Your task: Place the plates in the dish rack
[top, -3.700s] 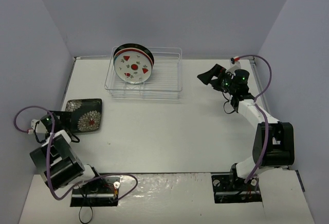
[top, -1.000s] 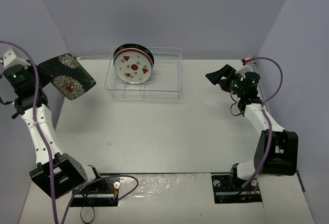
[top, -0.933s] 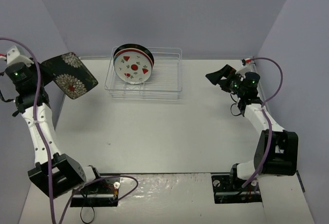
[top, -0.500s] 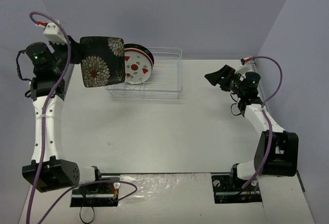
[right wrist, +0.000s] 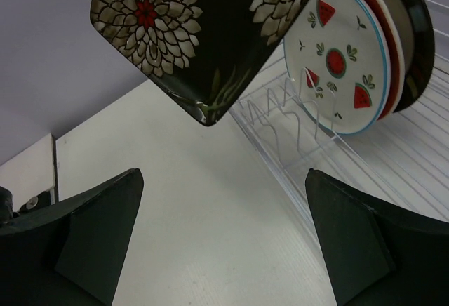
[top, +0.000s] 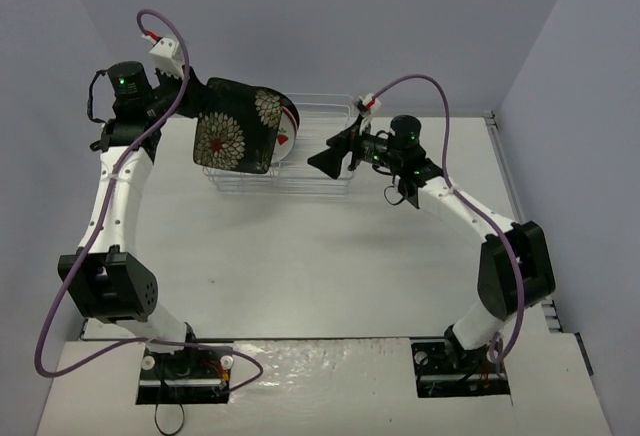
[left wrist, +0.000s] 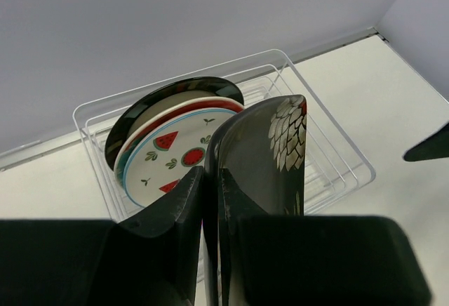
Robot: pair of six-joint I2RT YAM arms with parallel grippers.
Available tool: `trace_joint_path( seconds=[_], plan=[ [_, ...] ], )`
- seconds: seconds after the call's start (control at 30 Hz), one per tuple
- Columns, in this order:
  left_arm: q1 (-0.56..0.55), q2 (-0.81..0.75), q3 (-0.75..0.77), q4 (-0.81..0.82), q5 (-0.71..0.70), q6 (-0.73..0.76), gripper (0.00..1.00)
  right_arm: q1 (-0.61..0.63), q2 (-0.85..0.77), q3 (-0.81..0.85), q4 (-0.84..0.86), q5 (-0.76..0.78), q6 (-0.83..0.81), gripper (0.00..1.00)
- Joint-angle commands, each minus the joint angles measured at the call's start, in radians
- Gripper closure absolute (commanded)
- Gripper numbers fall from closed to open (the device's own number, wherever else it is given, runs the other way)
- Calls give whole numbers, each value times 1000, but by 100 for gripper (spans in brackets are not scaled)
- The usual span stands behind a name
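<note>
My left gripper (top: pixel 200 102) (left wrist: pixel 210 177) is shut on the edge of the black floral plate (top: pixel 238 124) (left wrist: pixel 270 144) (right wrist: pixel 196 25) and holds it in the air, tilted, over the left front of the dish rack (top: pixel 330 188) (left wrist: pixel 337 162) (right wrist: pixel 277 127). Three plates stand on edge in the rack's left end. The white one with red spots (left wrist: pixel 172 160) (right wrist: pixel 337 60) is in front, the red-and-teal one (left wrist: pixel 210 106) (right wrist: pixel 384 46) sits behind it, and the black-rimmed one (left wrist: pixel 175 90) (right wrist: pixel 415 18) is at the back. My right gripper (top: pixel 336 150) (right wrist: pixel 224 173) is open and empty, just right of the floral plate, facing it.
Bare white table (top: pixel 300 256) lies in front of the rack. Grey walls enclose the table on the left, back and right. Free wire slots (top: pixel 320 141) run along the right part of the rack.
The left arm has swung the floral plate to the right, from beside the rack to over its left front. The right arm has swept left from the table's right side to the rack.
</note>
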Motion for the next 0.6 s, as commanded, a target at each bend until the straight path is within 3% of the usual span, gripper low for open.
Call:
trace_joint_path(
  seconds=[0.0,0.17,0.3,0.4,0.57],
  plan=[
    [-42,-58,111,202,107,9,100,9,91,118,77,-59,-6,3],
    [-92,-7,191,45,94,267,100,7,91,100,45,-25,-7,3],
    [-120,47,276,-16,-45,442,100,3,42,76,-35,58,-81,3],
    [-122,85,348,-77,-33,533,100,-6,11,48,-55,126,-110,3],
    [-130,82,322,-82,14,745,100,-45,-40,19,-75,167,-108,3]
  ],
)
